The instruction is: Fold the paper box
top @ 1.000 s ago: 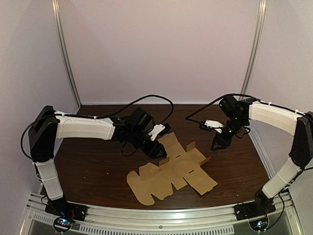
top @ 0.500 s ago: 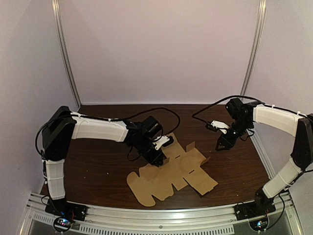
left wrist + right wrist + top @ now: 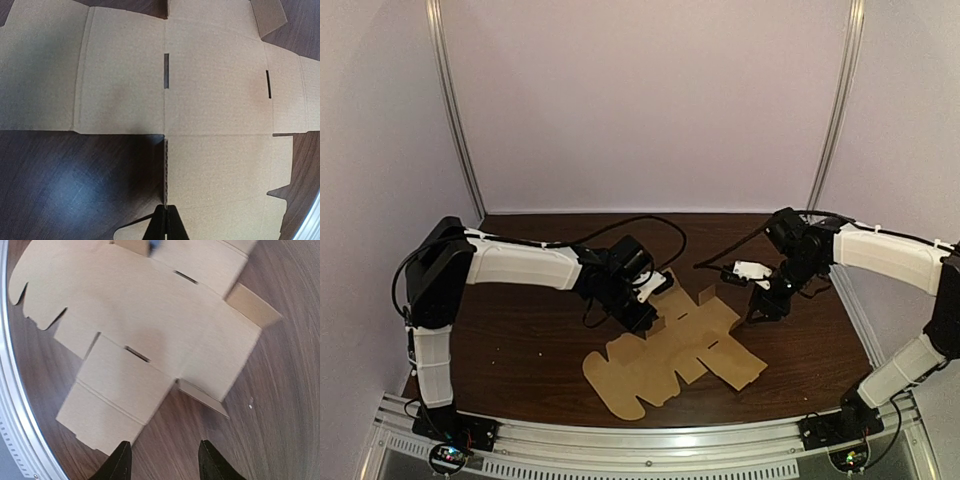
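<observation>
Flat paper box [image 3: 670, 352] toward table [image 3: 520, 345] front edge, left end effector [image 3: 165, 212] apparently pinching its upturned flap, right end effector [image 3: 164, 444] spread, just beside its right flaps

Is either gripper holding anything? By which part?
The left gripper is shut on the cardboard box, pinching the edge of one flap that stands on end between its fingers. The right gripper is open over the table, holding nothing.

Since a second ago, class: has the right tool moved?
Yes. Judged against the table, the right tool has shifted slightly toward the near edge, ending closer to the box.
</observation>
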`<move>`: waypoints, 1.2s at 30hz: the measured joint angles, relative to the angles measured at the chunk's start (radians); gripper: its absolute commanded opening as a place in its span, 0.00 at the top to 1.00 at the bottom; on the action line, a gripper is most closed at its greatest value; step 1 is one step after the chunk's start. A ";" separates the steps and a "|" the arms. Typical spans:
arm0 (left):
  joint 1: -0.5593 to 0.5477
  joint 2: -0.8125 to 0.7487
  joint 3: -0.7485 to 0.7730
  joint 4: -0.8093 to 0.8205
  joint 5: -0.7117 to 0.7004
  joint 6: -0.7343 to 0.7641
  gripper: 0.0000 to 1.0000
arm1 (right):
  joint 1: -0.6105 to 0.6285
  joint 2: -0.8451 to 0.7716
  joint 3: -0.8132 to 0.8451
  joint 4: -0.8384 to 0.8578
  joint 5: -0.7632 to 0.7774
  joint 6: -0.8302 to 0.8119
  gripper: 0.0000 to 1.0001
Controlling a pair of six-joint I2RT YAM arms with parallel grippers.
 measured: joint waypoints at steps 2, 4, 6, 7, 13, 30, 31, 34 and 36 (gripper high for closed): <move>0.000 -0.005 -0.008 0.001 -0.013 0.001 1.00 | 0.095 -0.026 -0.021 0.018 0.021 -0.032 0.49; 0.001 -0.014 -0.020 0.000 -0.021 0.002 1.00 | 0.198 -0.039 -0.033 0.037 0.046 -0.072 0.46; 0.004 -0.020 -0.031 0.004 -0.022 0.002 1.00 | 0.259 -0.035 -0.034 0.050 0.064 -0.099 0.45; 0.006 -0.024 -0.035 0.005 -0.021 0.002 1.00 | 0.288 -0.030 -0.034 0.056 0.079 -0.117 0.44; 0.053 -0.043 -0.057 0.005 0.008 0.002 1.00 | 0.441 0.052 -0.029 0.097 0.199 -0.199 0.39; 0.160 -0.047 0.050 -0.148 0.200 -0.042 1.00 | 0.658 0.148 -0.053 0.325 0.432 -0.248 0.32; 0.166 -0.047 0.053 -0.158 0.209 -0.047 1.00 | 0.666 0.150 -0.060 0.336 0.438 -0.249 0.31; 0.181 -0.039 0.062 -0.179 0.240 -0.063 1.00 | 0.687 0.155 -0.080 0.369 0.452 -0.251 0.30; 0.192 -0.024 0.068 -0.188 0.262 -0.076 1.00 | 0.702 0.158 -0.099 0.399 0.462 -0.254 0.29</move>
